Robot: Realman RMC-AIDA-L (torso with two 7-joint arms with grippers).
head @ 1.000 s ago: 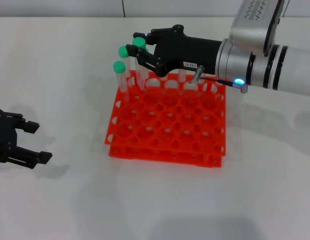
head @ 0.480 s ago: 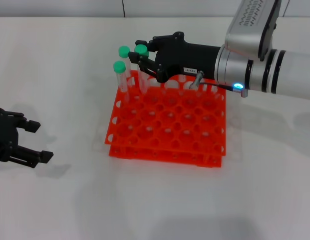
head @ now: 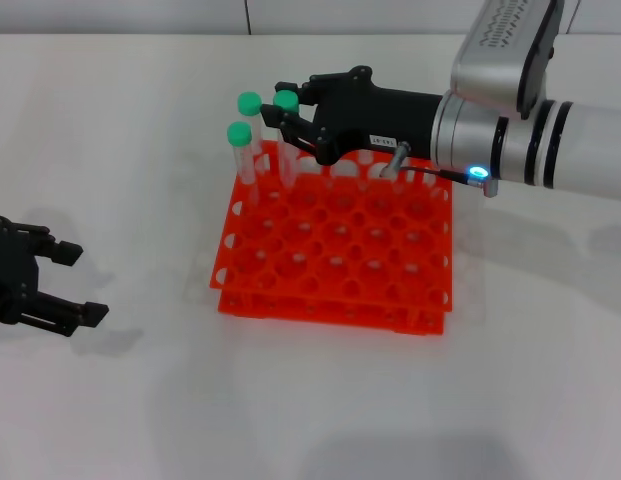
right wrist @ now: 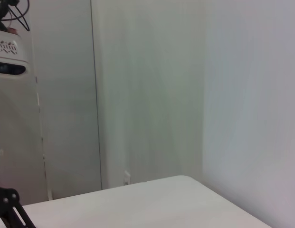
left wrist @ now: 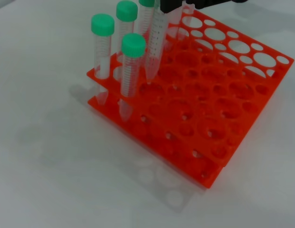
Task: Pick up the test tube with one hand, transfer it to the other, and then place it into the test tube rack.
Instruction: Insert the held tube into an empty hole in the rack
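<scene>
Big white table (head: 140, 120) under it all. Orange rack (head: 335, 245) in the middle, square, full of round holes. Right gripper (head: 290, 112) reaching in over the far left corner of the rack, jaws closed on a tube (left wrist: 154, 45) near its top. Tube upright, tip just over a hole, next to several more green-capped tubes (left wrist: 130, 71) already in the rack. Left gripper (head: 65, 290) low at the near left, well away, jaws wide open, holding nothing. Could go wrong: tip missing the hole and hitting the rim, or bumping the next tube, if lowered off line.
</scene>
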